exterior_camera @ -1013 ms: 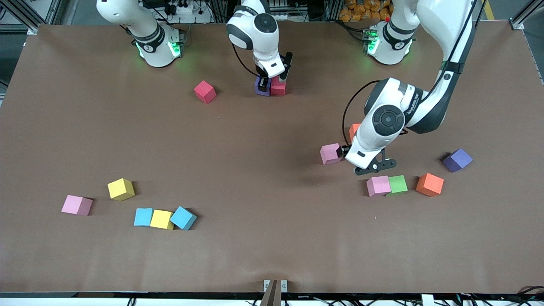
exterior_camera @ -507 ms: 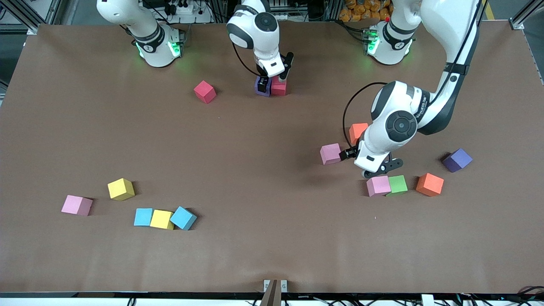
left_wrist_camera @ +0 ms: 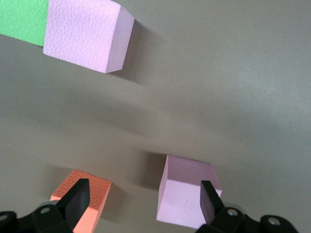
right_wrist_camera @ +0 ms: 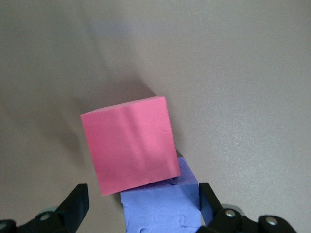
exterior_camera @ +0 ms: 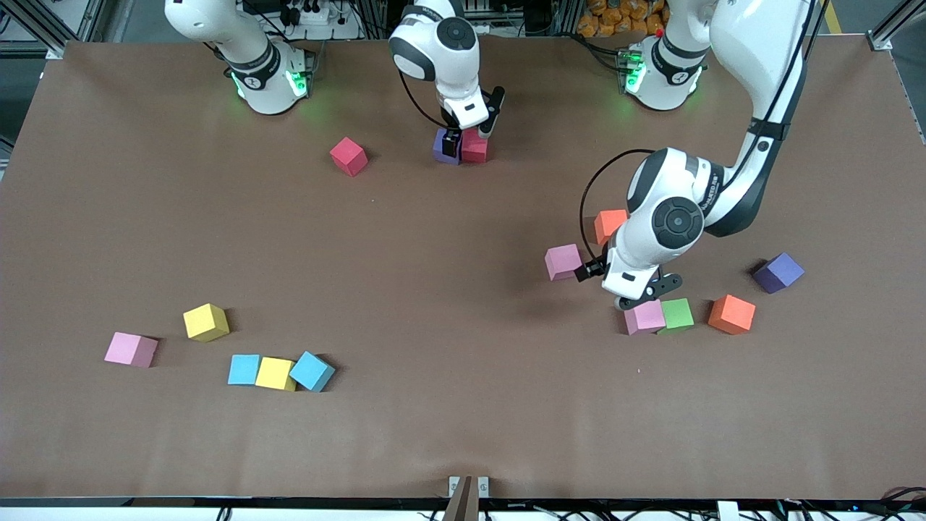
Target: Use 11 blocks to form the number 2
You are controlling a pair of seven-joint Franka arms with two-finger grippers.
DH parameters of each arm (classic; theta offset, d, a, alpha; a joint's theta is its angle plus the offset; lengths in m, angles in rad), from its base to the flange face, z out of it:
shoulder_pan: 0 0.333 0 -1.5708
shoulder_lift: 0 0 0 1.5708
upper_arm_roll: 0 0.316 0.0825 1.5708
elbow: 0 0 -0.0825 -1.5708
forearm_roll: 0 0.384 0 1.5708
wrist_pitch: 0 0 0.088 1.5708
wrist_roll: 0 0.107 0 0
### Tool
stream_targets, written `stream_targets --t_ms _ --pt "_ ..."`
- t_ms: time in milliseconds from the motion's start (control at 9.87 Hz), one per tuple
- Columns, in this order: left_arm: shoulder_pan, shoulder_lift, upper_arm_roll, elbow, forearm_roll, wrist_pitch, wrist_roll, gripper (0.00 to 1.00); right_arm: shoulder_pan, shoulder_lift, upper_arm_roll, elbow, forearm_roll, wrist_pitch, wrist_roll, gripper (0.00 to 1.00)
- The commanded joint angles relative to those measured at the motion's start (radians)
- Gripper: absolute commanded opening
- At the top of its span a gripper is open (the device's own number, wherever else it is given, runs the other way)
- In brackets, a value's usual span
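Front view showed the right gripper (exterior_camera: 472,134) had just opened wide and let go of the red block (exterior_camera: 475,147), now touching the purple block (exterior_camera: 443,147), while the open left gripper (exterior_camera: 631,289) moved down toward a pink block (exterior_camera: 644,317).

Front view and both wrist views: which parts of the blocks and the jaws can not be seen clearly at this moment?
- Small purple foam cube: partly covered by the right gripper in the front view; cut by the frame edge in the right wrist view.
- Orange foam cube: partly hidden by the left arm in the front view.
- Green foam cube: cut off at the left wrist view's corner.
- Left gripper: its open jaws are partly hidden under the wrist in the front view.
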Motion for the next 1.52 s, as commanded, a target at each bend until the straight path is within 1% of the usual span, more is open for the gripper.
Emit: stream_targets --t_ms 0,101,507,709,811,912,1115,1216,1317,1419 --pt "-0.027 0.033 0.010 0.028 -0.020 0.020 -0.031 1.00 0.019 -0.018 -0.013 0.012 0.022 -0.039 0.012 1.00" --pt "-0.029 0.045 0.010 0.050 -0.018 0.021 -0.051 1.00 0.018 -0.029 -0.013 0.012 0.022 -0.045 0.012 1.00" --pt "-0.035 0.064 0.012 0.055 -0.017 0.031 -0.063 1.00 0.013 -0.064 -0.021 0.014 0.022 -0.074 0.006 1.00" --pt "-0.049 0.074 0.012 0.055 -0.017 0.055 -0.068 1.00 -0.001 -0.105 -0.024 0.023 0.022 -0.143 0.003 1.00" --pt "-0.050 0.076 0.012 0.055 -0.015 0.055 -0.068 1.00 -0.020 -0.138 -0.026 0.029 0.022 -0.192 0.009 1.00" --pt "-0.050 0.070 0.012 0.051 -0.011 0.055 -0.066 1.00 -0.056 -0.177 -0.042 0.029 0.022 -0.242 0.012 1.00" --pt "-0.057 0.065 0.004 0.048 -0.005 0.054 -0.065 1.00 -0.064 -0.225 -0.155 0.037 0.022 -0.316 0.004 1.00" --pt "-0.072 0.067 0.003 0.048 -0.005 0.054 -0.066 1.00 -0.068 -0.234 -0.215 0.057 0.022 -0.342 0.000 1.00" --pt "-0.081 0.070 0.000 0.048 -0.005 0.054 -0.066 1.00 -0.099 -0.225 -0.260 0.101 0.021 -0.381 -0.008 1.00" --pt "-0.087 0.073 -0.011 0.046 -0.005 0.055 -0.066 1.00 -0.169 -0.213 -0.260 0.148 0.021 -0.434 -0.036 1.00"
